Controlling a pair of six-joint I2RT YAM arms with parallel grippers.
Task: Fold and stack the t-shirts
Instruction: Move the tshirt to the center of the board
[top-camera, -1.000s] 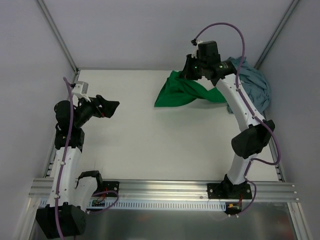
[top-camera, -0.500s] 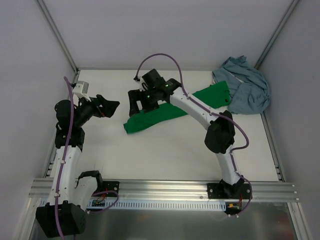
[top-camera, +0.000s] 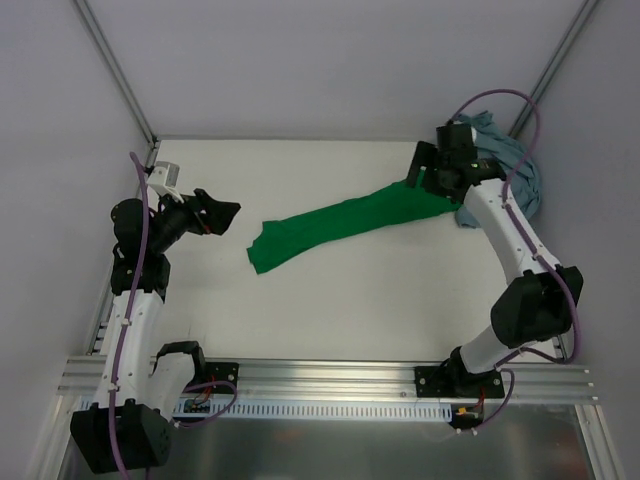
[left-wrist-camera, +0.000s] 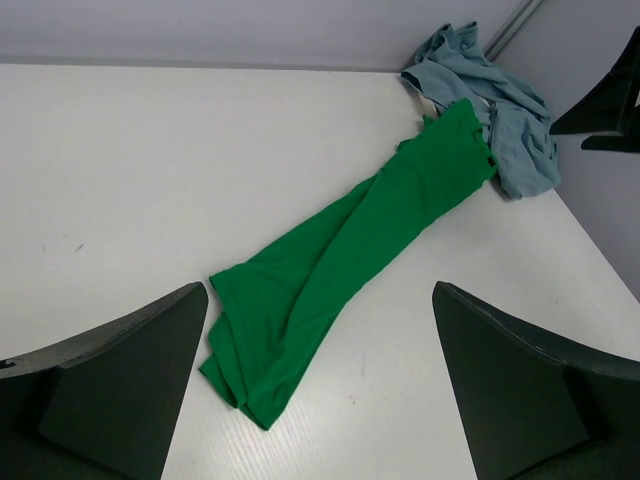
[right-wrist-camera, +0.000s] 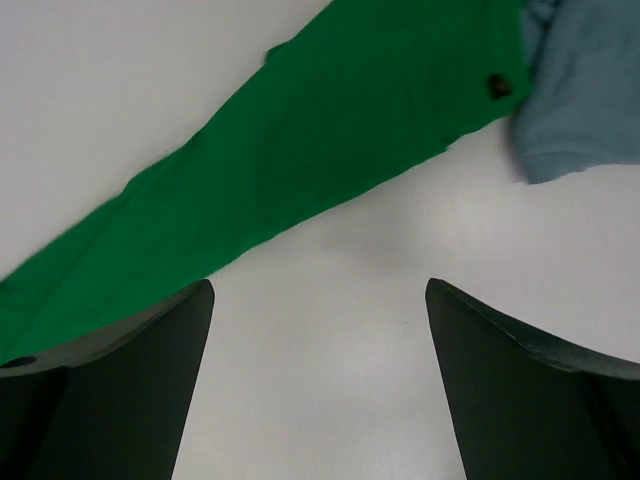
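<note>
A bright green cloth t-shirt (top-camera: 340, 222) lies strung from the middle of the desk (top-camera: 350, 300) to its far right corner, touching a crumpled blue-grey cloth t-shirt (top-camera: 515, 172). The left gripper (top-camera: 224, 212) and right gripper (top-camera: 425, 172) gape empty; spreading it flat seems next.

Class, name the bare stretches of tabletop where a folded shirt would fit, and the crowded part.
Bare: near strip between the bright green cloth t-shirt and the arm bases; far left corner. Crowded: far right, around the crumpled blue-grey cloth t-shirt.
</note>
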